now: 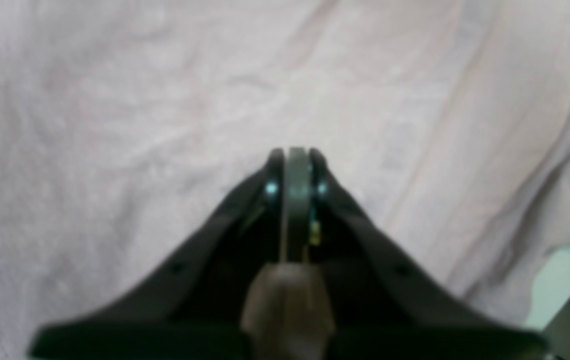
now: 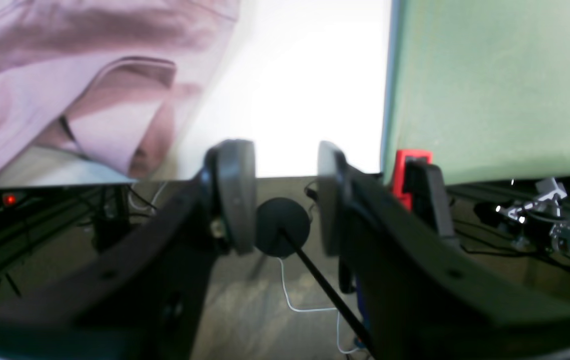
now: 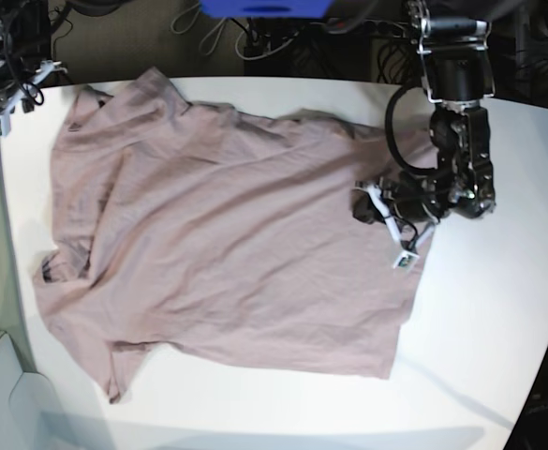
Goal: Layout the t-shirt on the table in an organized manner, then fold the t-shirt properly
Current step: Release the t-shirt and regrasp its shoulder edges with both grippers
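The dusty mauve t-shirt [image 3: 227, 244] lies spread on the white table [image 3: 498, 328], with the sleeves at the left and the hem at the right. My left gripper [image 3: 362, 202] is over the shirt's right part near the hem. In the left wrist view it [image 1: 292, 155] is shut, with blurred shirt cloth [image 1: 164, 125] right under its tips. Whether it pinches cloth does not show. My right gripper [image 2: 285, 195] is open and empty, off the table's edge [image 2: 305, 75]. A loose fold of the shirt [image 2: 114, 100] hangs at the upper left of that view.
The right arm [image 3: 2, 66] sits at the table's far left corner. A green panel [image 2: 490, 85] and a red clamp [image 2: 410, 160] stand right of the right gripper. Cables and a black round stand base [image 2: 282, 232] lie on the floor below. A blue object [image 3: 264, 7] is beyond the far edge.
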Controlling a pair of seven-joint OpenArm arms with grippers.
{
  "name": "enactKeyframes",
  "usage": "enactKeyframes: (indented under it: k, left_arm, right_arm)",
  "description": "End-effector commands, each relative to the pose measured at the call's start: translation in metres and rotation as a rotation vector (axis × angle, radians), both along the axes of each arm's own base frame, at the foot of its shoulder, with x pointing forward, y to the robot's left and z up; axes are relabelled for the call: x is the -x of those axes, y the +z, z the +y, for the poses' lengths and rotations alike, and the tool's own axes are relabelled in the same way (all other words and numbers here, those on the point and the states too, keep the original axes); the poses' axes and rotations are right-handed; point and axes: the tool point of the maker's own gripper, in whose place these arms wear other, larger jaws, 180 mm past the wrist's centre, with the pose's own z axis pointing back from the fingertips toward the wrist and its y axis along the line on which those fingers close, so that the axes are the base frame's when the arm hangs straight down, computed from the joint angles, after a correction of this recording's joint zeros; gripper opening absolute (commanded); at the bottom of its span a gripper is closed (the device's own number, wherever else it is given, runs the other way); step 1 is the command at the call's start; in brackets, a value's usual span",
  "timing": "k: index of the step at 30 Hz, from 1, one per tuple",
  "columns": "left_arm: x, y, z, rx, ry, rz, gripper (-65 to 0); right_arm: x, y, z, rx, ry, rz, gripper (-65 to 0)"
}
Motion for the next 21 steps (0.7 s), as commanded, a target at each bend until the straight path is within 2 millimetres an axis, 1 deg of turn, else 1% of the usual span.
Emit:
enactKeyframes:
  k: [1, 4, 5, 8, 9, 11, 13, 15, 17, 19, 21]
  left_arm:
    - [-0.006, 0.005, 0.012, -0.034, 0.002, -0.032, -65.0]
    - [0.012, -0.01, 0.027, -0.065, 0.017, -0.016, -64.7]
    - [0.018, -0.014, 0.036, -0.078, 0.024, -0.008, -64.7]
    - [0.042, -0.026, 0.07, -0.102, 0.096, 0.033, -64.7]
    - [0.049, -0.028, 0.084, -0.107, 0.136, 0.043, -64.7]
    - [0.063, -0.031, 0.109, -0.116, 0.212, 0.061, -64.7]
    - [0.077, -0.033, 0.129, -0.123, 0.279, 0.079, -64.7]
    - [0.089, -0.033, 0.151, -0.145, 0.325, 0.09, -64.7]
    - [0.098, -0.035, 0.16, -0.153, 0.346, 0.102, -64.7]
    - [0.105, -0.037, 0.162, -0.158, 0.349, 0.115, -64.7]
    - [0.104, -0.031, 0.16, -0.17, 0.338, 0.093, -64.7]
  right_arm:
    - [-0.005, 0.009, -0.004, 0.019, 0.007, -0.03, -49.4]
    - [-0.008, 0.01, -0.004, 0.02, 0.009, -0.038, -50.3]
    - [-0.009, 0.01, -0.003, 0.019, 0.011, -0.042, -50.2]
    - [-0.011, 0.011, -0.003, 0.019, 0.015, -0.045, -50.2]
    - [-0.014, 0.012, -0.002, 0.018, 0.016, -0.054, -50.2]
    - [-0.018, 0.014, -0.004, 0.02, 0.01, -0.067, -50.2]
    - [-0.019, 0.014, -0.002, 0.018, 0.017, -0.069, -50.2]
    - [-0.02, 0.016, -0.005, 0.026, 0.021, -0.069, -50.2]
    - [-0.028, 0.019, -0.004, 0.026, 0.028, -0.087, -50.2]
    - [-0.032, 0.019, -0.002, 0.024, 0.03, -0.093, -50.2]
    - [-0.035, 0.019, 0.001, 0.018, 0.043, -0.096, -50.2]
